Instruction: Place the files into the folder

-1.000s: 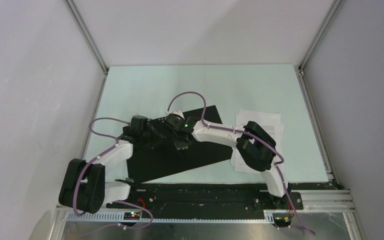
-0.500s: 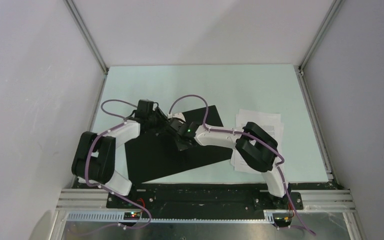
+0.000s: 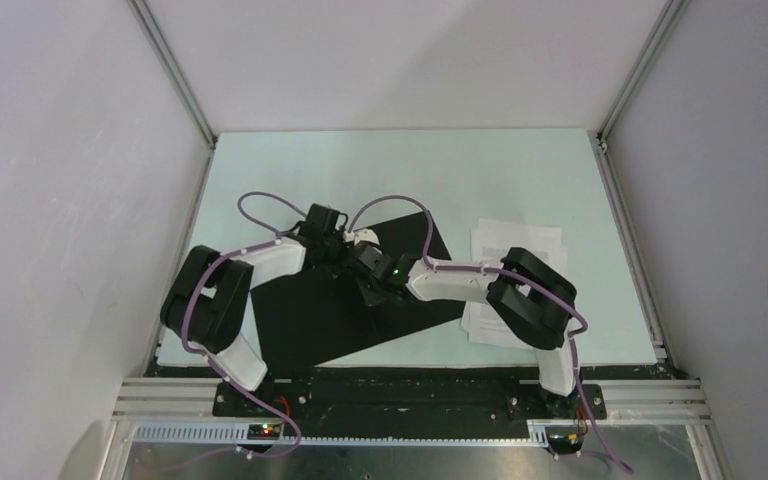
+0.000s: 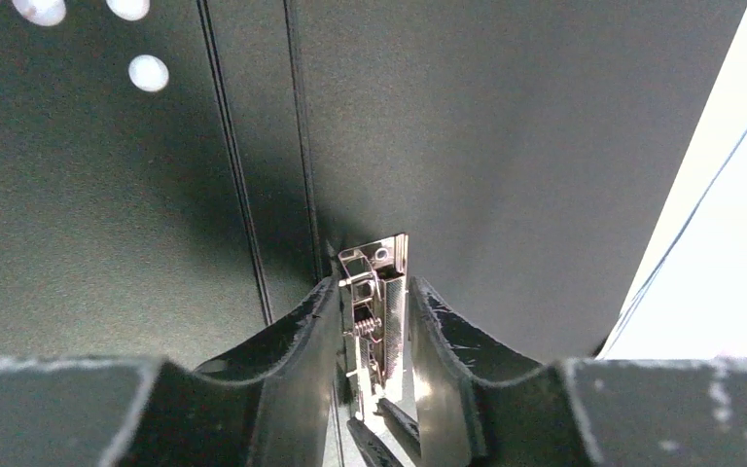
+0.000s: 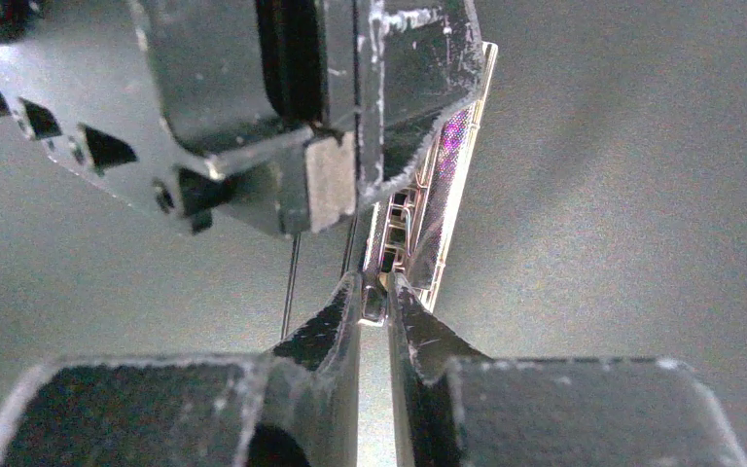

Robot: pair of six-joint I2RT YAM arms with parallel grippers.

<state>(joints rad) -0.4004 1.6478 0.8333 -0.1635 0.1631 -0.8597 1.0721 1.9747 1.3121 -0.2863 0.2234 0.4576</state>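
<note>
The folder [image 3: 310, 310] lies open on the table, black inside up, with its metal clip [image 4: 386, 255] near the spine. The files [image 3: 520, 245], white printed sheets, lie to its right, partly under the right arm. My left gripper [image 3: 345, 250] sits over the clip, and its fingers [image 4: 372, 287] close on the clip's two sides. My right gripper [image 3: 368, 272] meets it from the near side. Its fingers [image 5: 376, 287] pinch the near end of the clip [image 5: 447, 175]. The left gripper's body [image 5: 282, 97] fills the top of the right wrist view.
Pale green table [image 3: 520, 170] with white enclosure walls on three sides and a metal rail [image 3: 410, 395] along the near edge. Purple cables [image 3: 260, 205] loop above both arms. The two arms crowd together over the folder's middle.
My left arm has swung forward and to the right, bringing its gripper from the folder's left part onto the clip. My right gripper has stayed at the clip.
</note>
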